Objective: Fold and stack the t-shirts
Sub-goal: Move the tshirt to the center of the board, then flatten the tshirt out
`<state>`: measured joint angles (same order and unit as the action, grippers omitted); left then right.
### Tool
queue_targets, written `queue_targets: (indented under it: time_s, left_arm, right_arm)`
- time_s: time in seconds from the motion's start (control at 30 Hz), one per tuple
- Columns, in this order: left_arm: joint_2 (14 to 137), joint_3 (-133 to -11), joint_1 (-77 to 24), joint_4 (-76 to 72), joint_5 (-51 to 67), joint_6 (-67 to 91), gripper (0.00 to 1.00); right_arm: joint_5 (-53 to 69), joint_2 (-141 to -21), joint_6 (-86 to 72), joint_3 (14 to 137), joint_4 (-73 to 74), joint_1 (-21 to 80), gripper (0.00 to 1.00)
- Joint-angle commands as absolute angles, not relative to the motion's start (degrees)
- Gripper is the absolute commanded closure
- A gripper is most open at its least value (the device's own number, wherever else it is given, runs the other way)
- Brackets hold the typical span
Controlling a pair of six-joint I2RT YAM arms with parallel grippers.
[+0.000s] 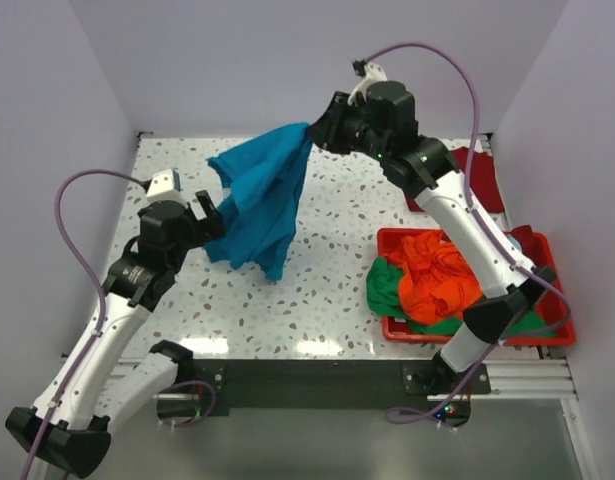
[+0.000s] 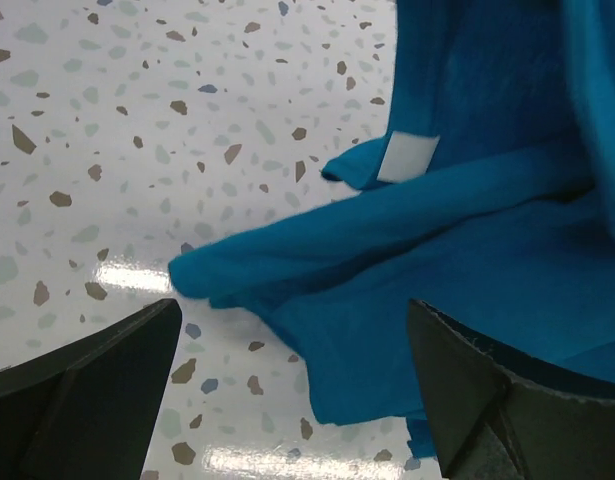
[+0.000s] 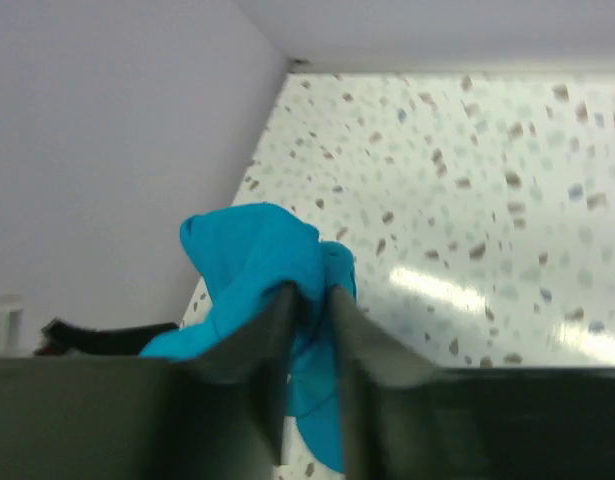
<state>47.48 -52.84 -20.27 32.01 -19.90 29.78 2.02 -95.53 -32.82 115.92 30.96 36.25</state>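
My right gripper (image 1: 314, 131) is shut on the teal-blue t-shirt (image 1: 262, 200) and holds it hanging above the table. In the right wrist view the cloth (image 3: 257, 250) is bunched between my fingertips. My left gripper (image 1: 212, 215) is open beside the shirt's lower left edge, not gripping it. In the left wrist view the shirt (image 2: 467, 240) hangs between and ahead of my spread fingers (image 2: 97, 370), and its white label (image 2: 407, 158) shows. An orange t-shirt (image 1: 437, 275) and a green one (image 1: 385, 285) lie in the red bin (image 1: 547, 330). A dark red t-shirt (image 1: 482, 175) lies behind the bin.
The speckled white table (image 1: 327, 290) is walled at the back and both sides. The red bin stands at the right front. A black rail (image 1: 317, 385) runs along the near edge between the arm bases.
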Motion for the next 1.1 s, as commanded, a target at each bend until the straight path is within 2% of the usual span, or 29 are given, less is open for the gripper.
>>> queue_targets:
  time_s: [0.0,0.1,0.17,0.3,0.6,0.87,1.07]
  left_arm:
    - [49.21,-54.05,-19.86,34.54,-21.27,29.18,0.0]
    - [51.93,-53.7,-19.86,37.0,-20.31,28.92,0.0]
    - [52.73,-52.91,-19.86,36.83,-18.81,28.39,0.0]
    - [54.31,-47.92,-19.86,34.72,-16.88,28.56,0.0]
    - [63.19,-38.24,-18.28,26.73,-11.17,31.46,0.0]
    - [67.5,-35.33,-17.58,20.49,-6.42,31.64,0.02]
    - [69.69,-34.81,-17.58,18.2,-4.48,32.26,0.1]
  right_arm:
    - [1.21,-94.31,-39.2,101.2,27.16,30.68,0.63]
    - [2.98,-95.8,-35.88,93.44,31.79,31.37,0.26]
    - [4.82,-95.45,-34.72,88.35,32.69,32.08,0.22]
    - [7.46,-93.52,-31.47,80.26,30.42,36.02,0.22]
    - [10.99,-98.69,-31.2,76.11,29.0,45.16,0.31]
    - [2.66,-103.88,-29.8,77.87,31.46,48.96,0.34]
    - [-1.76,-105.64,-28.83,79.19,33.66,48.96,0.34]
